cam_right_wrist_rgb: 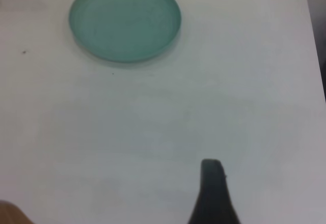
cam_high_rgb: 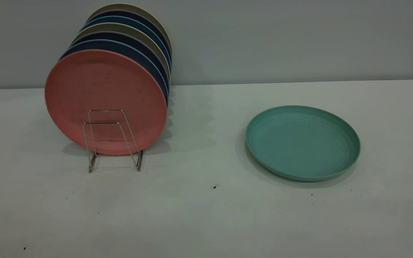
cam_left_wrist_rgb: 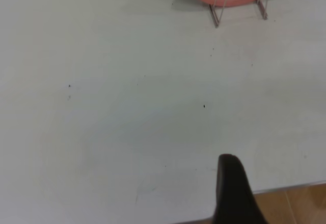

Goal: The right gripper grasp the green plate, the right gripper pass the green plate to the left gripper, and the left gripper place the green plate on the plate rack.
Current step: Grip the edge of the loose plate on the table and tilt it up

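Green plate (cam_high_rgb: pixel 302 142) lies flat, well apart from plate rack (cam_high_rgb: pixel 110 139).

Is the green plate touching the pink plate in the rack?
Apart. The exterior view shows the green plate flat on the table, bare tabletop between it and the pink plate.

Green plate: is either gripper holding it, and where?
Nothing is held. The green plate lies flat on the table, untouched. In each wrist view only one dark fingertip shows: left gripper, right gripper, both far from it.
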You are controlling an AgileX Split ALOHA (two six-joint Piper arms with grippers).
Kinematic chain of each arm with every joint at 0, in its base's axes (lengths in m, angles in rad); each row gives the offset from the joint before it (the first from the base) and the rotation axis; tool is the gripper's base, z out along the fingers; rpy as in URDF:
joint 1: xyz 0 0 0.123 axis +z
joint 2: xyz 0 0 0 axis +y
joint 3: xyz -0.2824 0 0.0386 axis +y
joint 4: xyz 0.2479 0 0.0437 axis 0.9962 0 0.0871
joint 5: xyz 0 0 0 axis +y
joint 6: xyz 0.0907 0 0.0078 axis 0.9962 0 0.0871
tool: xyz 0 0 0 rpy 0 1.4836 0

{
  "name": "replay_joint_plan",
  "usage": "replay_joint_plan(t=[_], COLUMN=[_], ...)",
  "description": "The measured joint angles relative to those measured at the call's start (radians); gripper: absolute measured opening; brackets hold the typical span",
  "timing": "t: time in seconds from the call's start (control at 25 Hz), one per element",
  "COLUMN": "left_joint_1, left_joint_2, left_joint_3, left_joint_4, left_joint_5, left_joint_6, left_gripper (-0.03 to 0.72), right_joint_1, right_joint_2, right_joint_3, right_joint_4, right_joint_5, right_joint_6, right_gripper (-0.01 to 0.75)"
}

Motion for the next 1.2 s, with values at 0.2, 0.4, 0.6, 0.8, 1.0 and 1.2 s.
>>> replay_joint_plan(t=[0.2, 0.4, 0.6, 0.8, 1.0, 1.2], left_joint_1=[0.000, 0.000, 0.000, 0.000, 0.000, 0.000], left_joint_2=[0.000, 0.000, 0.000, 0.000, 0.000, 0.099], left_joint_3=[0.000, 0.000, 0.000, 0.000, -0.012, -0.013], left_joint_4=[0.000, 0.000, 0.004, 0.004, 0.002, -0.047], left_joint_5=[0.000, 0.000, 0.000, 0.000, -0.127, -0.309], left_joint_6=[0.000, 0.000, 0.000, 0.000, 0.001, 0.001], left_gripper=[0.472, 0.472, 0.469, 0.468, 0.468, 0.468], right_joint_1=[0.000, 0.000, 0.000, 0.000, 0.000, 0.000], right_joint_2=[0.000, 0.000, 0.000, 0.000, 0.043, 0.236], right_joint_3=[0.000, 0.000, 0.000, -0.002, -0.016, -0.016], right_joint_4=[0.000, 0.000, 0.000, 0.000, 0.008, 0.093], right_joint_5=[0.000, 0.000, 0.000, -0.003, -0.198, -0.454], right_joint_6=[0.000, 0.000, 0.000, 0.000, -0.015, -0.018], right_gripper=[0.574, 0.574, 0.574, 0.574, 0.574, 0.562])
